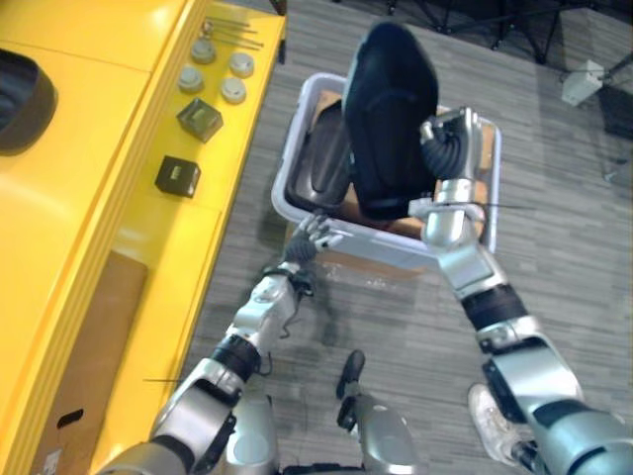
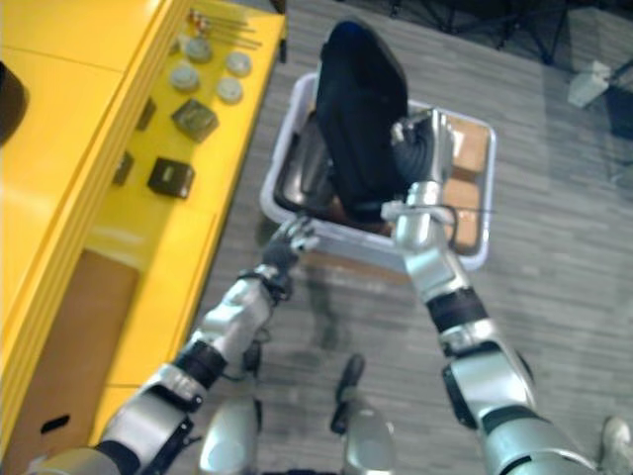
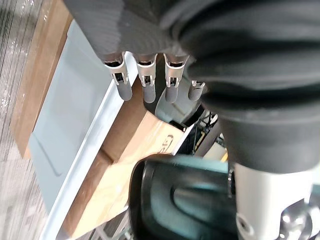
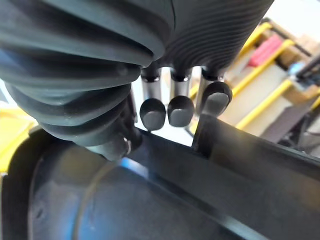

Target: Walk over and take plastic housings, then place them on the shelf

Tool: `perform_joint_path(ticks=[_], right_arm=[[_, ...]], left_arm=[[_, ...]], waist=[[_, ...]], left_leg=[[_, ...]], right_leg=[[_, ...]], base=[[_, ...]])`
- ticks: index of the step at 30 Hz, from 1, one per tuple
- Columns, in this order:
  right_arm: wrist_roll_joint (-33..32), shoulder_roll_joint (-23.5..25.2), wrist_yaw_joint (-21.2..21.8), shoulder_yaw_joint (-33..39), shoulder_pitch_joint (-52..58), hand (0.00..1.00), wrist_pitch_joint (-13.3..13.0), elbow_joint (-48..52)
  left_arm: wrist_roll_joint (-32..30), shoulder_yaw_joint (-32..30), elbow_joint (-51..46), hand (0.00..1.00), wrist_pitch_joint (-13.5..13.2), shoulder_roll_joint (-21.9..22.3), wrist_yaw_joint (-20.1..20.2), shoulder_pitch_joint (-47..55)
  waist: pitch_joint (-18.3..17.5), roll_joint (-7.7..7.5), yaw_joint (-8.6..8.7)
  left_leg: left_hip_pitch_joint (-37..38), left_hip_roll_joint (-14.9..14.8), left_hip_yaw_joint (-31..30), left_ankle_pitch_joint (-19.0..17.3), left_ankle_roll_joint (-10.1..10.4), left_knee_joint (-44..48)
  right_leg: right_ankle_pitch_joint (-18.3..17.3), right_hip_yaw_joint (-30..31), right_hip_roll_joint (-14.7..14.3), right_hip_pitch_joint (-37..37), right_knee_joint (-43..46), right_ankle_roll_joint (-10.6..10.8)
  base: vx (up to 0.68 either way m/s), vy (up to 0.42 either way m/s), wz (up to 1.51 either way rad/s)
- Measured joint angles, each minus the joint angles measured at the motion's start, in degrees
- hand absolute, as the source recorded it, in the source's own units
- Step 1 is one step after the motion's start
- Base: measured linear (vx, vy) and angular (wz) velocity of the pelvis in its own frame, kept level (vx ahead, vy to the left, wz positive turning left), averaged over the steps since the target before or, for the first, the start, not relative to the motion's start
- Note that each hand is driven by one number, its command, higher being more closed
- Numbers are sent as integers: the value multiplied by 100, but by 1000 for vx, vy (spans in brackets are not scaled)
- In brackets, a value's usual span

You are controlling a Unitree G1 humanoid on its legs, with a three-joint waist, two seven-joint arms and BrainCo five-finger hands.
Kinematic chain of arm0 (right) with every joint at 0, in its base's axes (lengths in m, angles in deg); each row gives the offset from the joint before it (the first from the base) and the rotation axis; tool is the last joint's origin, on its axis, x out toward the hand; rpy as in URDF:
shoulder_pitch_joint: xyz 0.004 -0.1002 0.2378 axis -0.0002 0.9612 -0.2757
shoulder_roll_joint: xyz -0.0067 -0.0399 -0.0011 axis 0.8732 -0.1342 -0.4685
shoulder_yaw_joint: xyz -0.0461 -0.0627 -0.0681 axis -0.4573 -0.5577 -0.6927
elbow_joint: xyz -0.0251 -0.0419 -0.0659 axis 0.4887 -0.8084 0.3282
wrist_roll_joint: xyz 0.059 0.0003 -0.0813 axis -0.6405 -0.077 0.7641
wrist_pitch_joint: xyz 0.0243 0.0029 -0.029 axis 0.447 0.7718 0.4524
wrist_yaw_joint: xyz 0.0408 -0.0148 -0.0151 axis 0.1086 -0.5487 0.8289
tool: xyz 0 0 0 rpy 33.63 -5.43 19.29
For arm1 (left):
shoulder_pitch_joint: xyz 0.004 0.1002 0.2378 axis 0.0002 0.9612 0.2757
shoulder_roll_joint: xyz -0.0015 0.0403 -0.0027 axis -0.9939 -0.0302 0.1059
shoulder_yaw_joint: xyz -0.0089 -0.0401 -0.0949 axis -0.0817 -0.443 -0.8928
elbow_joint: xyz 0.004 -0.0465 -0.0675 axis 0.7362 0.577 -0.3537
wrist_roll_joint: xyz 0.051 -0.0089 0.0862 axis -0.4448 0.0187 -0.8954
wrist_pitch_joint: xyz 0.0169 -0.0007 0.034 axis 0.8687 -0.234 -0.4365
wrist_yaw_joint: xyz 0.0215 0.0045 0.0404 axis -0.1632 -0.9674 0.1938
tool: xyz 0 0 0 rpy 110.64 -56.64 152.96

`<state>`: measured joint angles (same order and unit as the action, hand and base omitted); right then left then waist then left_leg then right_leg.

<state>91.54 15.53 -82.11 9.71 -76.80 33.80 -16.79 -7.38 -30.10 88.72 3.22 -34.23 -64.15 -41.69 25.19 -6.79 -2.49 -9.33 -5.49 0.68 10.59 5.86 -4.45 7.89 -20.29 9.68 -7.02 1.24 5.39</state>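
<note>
My right hand [image 1: 450, 139] is shut on a large black plastic housing [image 1: 391, 109] and holds it upright above a pale grey bin [image 1: 295, 143] on the floor. In the right wrist view its fingers [image 4: 175, 107] curl over the housing's edge [image 4: 150, 200]. A second black housing [image 1: 326, 163] lies inside the bin on its left side. My left hand [image 1: 309, 236] is open at the bin's near rim, its fingers [image 3: 145, 85] straight above the rim [image 3: 100, 130].
A yellow shelf [image 1: 99, 198] runs along the left, carrying round grey discs [image 1: 218, 74], two small dark boxes [image 1: 178, 176] and a black housing [image 1: 20, 99] at the far left. The bin rests on brown cardboard [image 1: 346, 259]. Stand legs [image 1: 514, 30] show at the back right.
</note>
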Motion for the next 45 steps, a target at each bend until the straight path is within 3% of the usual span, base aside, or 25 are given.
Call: perform_joint_path(ticks=[4, 8, 25, 32, 37, 45], right_arm=[[1, 0, 0, 19, -21, 100, 0, 1], [6, 0, 3, 19, -47, 100, 0, 65], [-32, 39, 4, -32, -179, 100, 20, 246], [-249, 51, -132, -186, -497, 100, -1, -61], [-281, 68, -184, -267, -560, 100, -32, -245], [-408, 176, -262, -267, -678, 100, -92, -256]], left_arm=[[-383, -190, 0, 0, -47, -1, -458, -8], [-433, -455, 0, 0, -311, -7, -721, -12], [-342, -692, -21, 0, -744, 50, -409, -72], [-424, -311, -33, 0, -882, 229, -426, -303], [-524, -209, -137, 0, -1104, 348, -548, -350], [-909, -12, -350, 0, -1178, 498, -908, -445]], waist=[[1, -1, 4], [3, -5, -12], [12, -22, 10], [15, -21, -2], [16, -19, 6], [21, -11, 17]], left_leg=[[-1, -17, 24, -2, 2, 0], [-18, -58, 114, -2, 4, 1], [-59, -87, 156, -15, 20, 13], [-73, -86, 143, -16, 20, 44], [-73, -99, 142, -21, 25, 72], [-88, -107, 161, -45, 46, 93]], right_leg=[[0, 19, -32, -22, 0, 0], [9, 75, -64, -103, 12, -13], [2, 124, -72, -188, 47, -23], [-3, 118, -68, -194, 79, -30], [-14, 119, -63, -194, 97, -41], [-18, 133, -63, -217, 102, -43]], base=[[1, -12, -4], [-9, -24, -11], [-13, -37, -2], [-16, -31, 1], [-11, -16, 0], [0, 0, 0]])
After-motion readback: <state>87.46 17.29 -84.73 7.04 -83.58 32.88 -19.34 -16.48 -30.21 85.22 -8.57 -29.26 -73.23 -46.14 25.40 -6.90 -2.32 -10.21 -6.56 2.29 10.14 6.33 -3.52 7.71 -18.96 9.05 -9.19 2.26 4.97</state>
